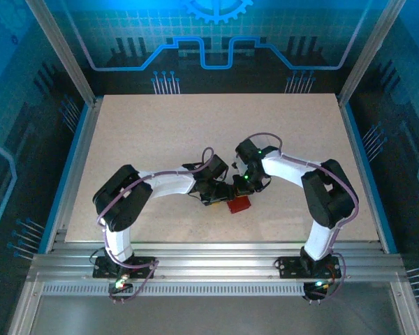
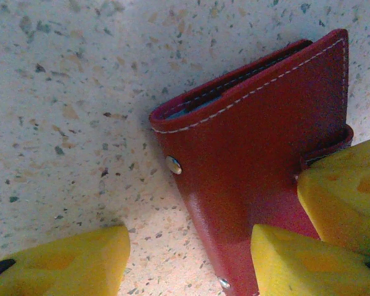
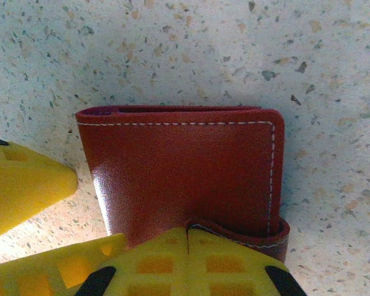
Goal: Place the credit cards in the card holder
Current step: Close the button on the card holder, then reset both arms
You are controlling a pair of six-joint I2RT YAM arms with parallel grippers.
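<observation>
Over the speckled table [image 1: 160, 132], both arms [image 1: 167, 183] [image 1: 293, 167] bend inward onto the card holder [image 1: 240, 205].

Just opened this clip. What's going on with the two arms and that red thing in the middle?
Both arms reach to mid-table, where the card holder lies folded on the speckled table. The left claw is open, one finger over bare table and the other over the holder's near edge. The right claw has its fingertips together at the snap tab; whether it pinches the tab is unclear. A bluish-grey edge shows inside the fold, too little to call it a card.
</observation>
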